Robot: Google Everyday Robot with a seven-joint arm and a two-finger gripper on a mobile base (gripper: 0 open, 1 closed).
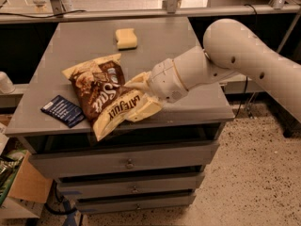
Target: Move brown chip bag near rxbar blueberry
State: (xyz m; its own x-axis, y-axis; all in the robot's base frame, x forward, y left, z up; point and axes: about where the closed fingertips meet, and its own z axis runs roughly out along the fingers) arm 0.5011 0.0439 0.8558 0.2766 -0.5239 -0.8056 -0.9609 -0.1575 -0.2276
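Brown chip bag (101,95): centre-left, on worktop (188,46), lower end overhanging the front edge. Gripper (139,96): opening at its right edge. Rxbar blueberry (63,110): just left. Handling: nudge leftward, low; stop before covering the bar.

claw (141,95): front right of the table (70,46), opening at the bag's (101,98) right edge.
arm (225,55): crosses the right edge and blocks entry from that side.
bar (63,110): front left, just beside the bag, no passage between them.
sponge (126,38): rear centre, well apart from the rest.
free room: rear left, the strip between sponge and bag.
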